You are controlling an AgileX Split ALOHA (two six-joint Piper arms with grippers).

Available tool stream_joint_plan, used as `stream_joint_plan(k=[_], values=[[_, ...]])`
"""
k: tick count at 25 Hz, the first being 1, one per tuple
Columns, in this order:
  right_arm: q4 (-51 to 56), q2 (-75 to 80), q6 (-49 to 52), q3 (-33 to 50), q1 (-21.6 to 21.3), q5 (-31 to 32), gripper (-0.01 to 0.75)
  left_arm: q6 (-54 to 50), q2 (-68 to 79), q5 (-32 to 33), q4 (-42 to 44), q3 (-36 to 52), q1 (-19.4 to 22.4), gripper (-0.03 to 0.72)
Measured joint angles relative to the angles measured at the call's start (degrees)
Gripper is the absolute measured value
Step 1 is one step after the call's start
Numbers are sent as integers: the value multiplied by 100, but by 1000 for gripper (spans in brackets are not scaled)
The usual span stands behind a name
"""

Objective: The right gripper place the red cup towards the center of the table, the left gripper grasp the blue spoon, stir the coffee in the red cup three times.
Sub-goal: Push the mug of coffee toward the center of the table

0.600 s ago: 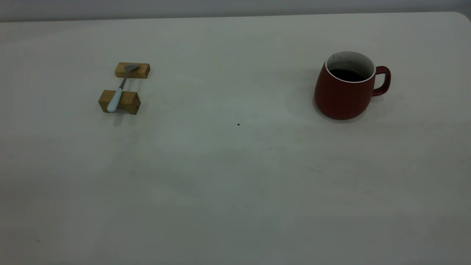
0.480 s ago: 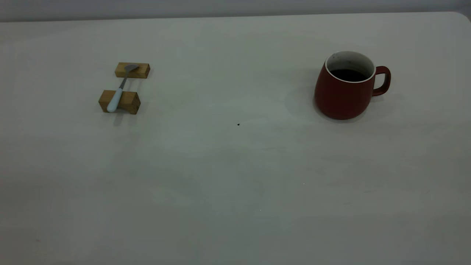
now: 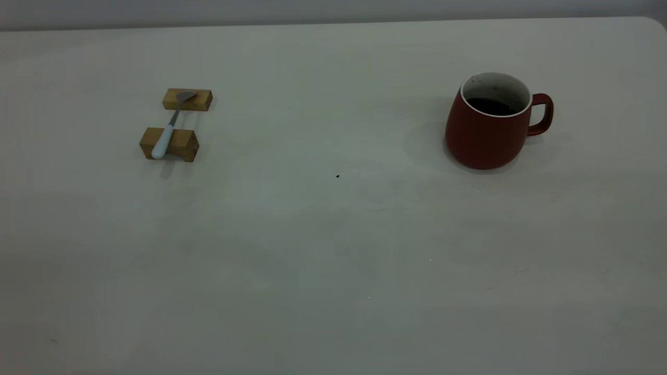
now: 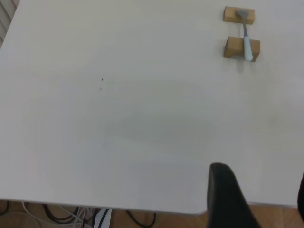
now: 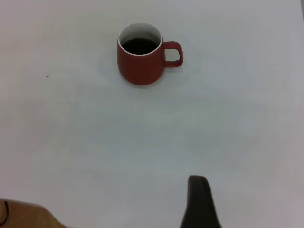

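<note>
The red cup (image 3: 489,130) stands upright at the table's right, with its handle turned to the right and dark coffee (image 3: 490,107) inside; the right wrist view shows the red cup (image 5: 140,59) too. The blue spoon (image 3: 168,133) lies across two wooden blocks (image 3: 171,144) at the left, also seen in the left wrist view as the blue spoon (image 4: 246,42). Neither gripper appears in the exterior view. My left gripper (image 4: 260,172) hangs open over the table's near edge, far from the spoon. My right gripper (image 5: 251,185) shows one black finger (image 5: 198,199), well short of the cup, holding nothing.
The off-white table (image 3: 333,250) has a small dark speck (image 3: 337,176) near its middle. Cables (image 4: 85,216) and a brown floor show beyond the table edge in the left wrist view. A rounded table corner (image 3: 654,23) lies at the far right.
</note>
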Motion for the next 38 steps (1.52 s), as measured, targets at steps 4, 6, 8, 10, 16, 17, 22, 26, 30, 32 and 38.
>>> stream_joint_plan(k=[4,6,8,10,16,17,22,26,30,32,38], values=[[0,0,0,0,0,0,583,6,0,0,0,0,0,438],[0,0,0,0,0,0,583,6,0,0,0,0,0,438],[0,0,0,0,0,0,583,6,0,0,0,0,0,438],[0,0,0,0,0,0,583,11,0,0,0,0,0,438],[-5,0,0,0,0,0,583,11,0,0,0,0,0,438],[-5,0,0,0,0,0,583,11,0,0,0,0,0,438],[-5,0,0,0,0,0,583,11,0,0,0,0,0,438],[-45,75,0,-30,0,-19,595,8,0,0,0,0,0,438],[-118,776,0,-366,0,-240,663,8,0,0,0,0,0,438],[-197,1468,45,-575,0,-459,705,8,0,0,0,0,0,438],[-273,3908,-190,-1283,0,-1229,729,8,0,0,0,0,0,438]])
